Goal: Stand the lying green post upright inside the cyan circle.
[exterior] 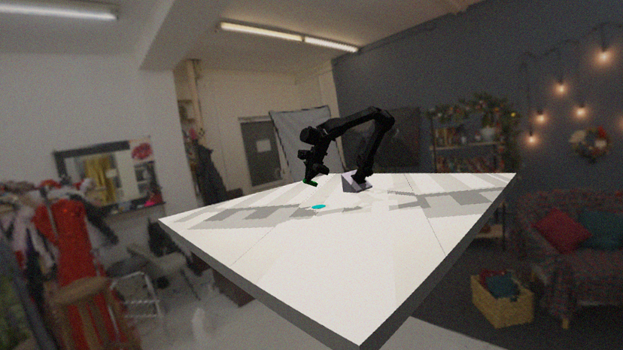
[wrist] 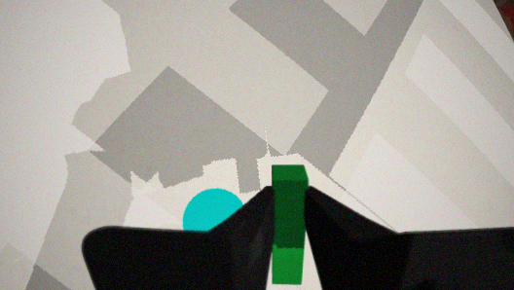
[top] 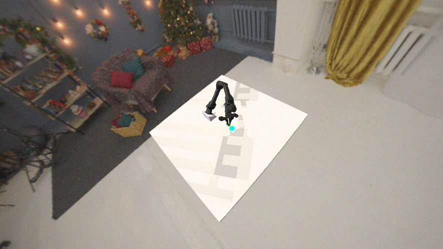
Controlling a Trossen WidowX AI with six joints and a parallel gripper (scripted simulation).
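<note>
Overhead, I see the gripper hanging just short of the cyan circle. From outside, the green post rides clear above the bench, seemingly tilted. At the wrist, jaws clamp the post; next I must centre, upright it, lower.

You get a bright white table under ceiling strip lights, crossed by hard-edged grey blocky shadows. Your room background is dim, soft and out of focus, with warm glowing string bulbs. Straight lines bend toward the edges of both wide views.
</note>
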